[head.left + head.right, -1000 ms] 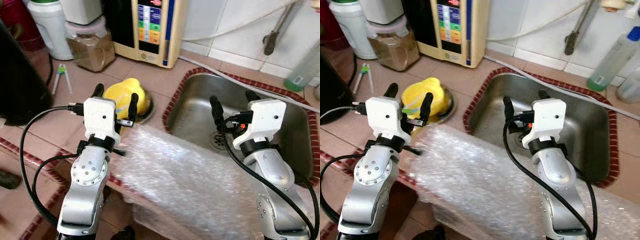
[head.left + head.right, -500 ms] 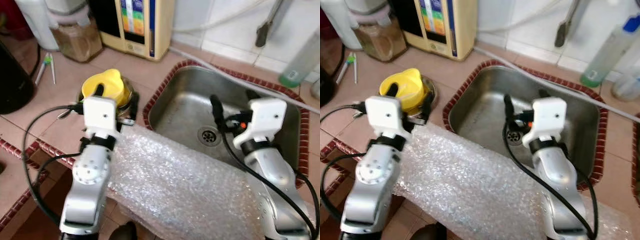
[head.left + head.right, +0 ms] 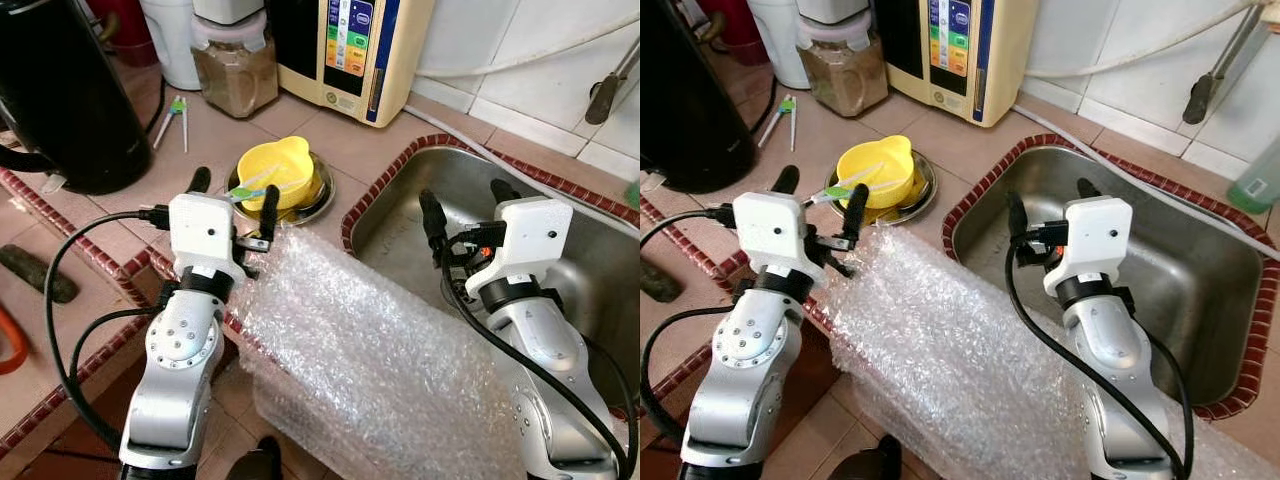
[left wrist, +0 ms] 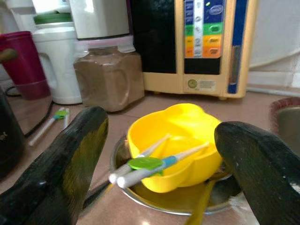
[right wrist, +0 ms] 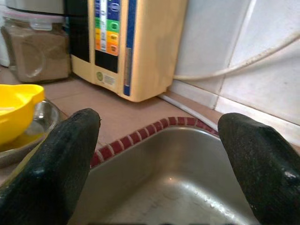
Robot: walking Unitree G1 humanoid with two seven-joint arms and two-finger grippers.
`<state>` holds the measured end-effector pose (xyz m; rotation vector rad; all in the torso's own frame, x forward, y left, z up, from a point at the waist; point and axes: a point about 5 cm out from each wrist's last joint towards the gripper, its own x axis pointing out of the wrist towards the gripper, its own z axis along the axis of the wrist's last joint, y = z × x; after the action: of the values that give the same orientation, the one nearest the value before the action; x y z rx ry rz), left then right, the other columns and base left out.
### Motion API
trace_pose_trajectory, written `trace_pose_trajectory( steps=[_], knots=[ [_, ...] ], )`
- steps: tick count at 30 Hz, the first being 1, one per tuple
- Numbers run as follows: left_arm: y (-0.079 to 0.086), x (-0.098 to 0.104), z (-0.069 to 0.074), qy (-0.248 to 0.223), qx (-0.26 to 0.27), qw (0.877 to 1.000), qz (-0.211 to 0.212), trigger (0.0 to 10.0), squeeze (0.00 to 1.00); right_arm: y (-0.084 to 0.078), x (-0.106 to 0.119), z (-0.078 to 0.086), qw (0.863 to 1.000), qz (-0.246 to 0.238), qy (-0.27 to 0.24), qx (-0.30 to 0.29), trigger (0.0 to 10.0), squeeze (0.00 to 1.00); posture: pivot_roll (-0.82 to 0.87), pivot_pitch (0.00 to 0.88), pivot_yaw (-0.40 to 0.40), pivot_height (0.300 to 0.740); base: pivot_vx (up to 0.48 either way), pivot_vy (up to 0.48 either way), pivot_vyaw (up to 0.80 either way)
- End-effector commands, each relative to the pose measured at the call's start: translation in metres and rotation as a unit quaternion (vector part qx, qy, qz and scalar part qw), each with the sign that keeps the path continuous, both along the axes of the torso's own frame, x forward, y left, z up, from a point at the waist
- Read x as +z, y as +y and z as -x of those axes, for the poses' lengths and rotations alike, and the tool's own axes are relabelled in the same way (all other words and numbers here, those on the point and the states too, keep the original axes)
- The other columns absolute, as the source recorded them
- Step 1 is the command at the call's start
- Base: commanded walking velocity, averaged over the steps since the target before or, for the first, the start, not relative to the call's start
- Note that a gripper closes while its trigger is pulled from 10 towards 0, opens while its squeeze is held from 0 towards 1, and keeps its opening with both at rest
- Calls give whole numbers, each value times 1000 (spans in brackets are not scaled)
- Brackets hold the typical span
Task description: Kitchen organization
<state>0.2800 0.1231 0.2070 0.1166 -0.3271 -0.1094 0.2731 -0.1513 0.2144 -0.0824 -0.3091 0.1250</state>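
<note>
A yellow bowl (image 3: 281, 172) sits in a shallow steel plate (image 3: 318, 203) on the tiled counter, left of the sink (image 3: 590, 260). White sticks with a green and blue piece (image 4: 150, 164) lean over the bowl's rim. My left gripper (image 3: 235, 190) is open just short of the bowl, with nothing between its fingers. Over the sink's near left part, my right gripper (image 3: 463, 195) is open and holds nothing. A sheet of bubble wrap (image 3: 370, 350) lies across my front between the two arms.
A black kettle (image 3: 60, 90) stands at the far left. At the back are a white jug (image 3: 170, 35), a jar of brown powder (image 3: 235, 75) and a beige appliance (image 3: 365, 45). A green-tipped utensil (image 3: 175, 110) lies on the counter. Red tiles (image 3: 90, 330) edge the counter.
The camera has swung, so the kettle and the left part of the counter show more. Both grippers stay open and hold the same places in the picture.
</note>
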Motion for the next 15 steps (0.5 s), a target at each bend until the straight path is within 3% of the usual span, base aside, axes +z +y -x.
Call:
trace_pose_trajectory(
  steps=[1,12,15],
  knots=[
    [-1,-5,-1,16,11,1000,-7,10000,0,-3,-1,2,1000,-2,1,-2,10000,0,38,217,-32,740,0,0,0],
    [9,-4,-4,11,22,1000,-3,10000,0,0,3,1,1000,-12,-4,9,10000,0,41,213,-34,740,0,0,0],
    [11,-14,-7,53,10,998,35,10000,0,4,4,2,999,-19,2,33,10000,0,39,210,-34,740,0,0,0]
  ],
)
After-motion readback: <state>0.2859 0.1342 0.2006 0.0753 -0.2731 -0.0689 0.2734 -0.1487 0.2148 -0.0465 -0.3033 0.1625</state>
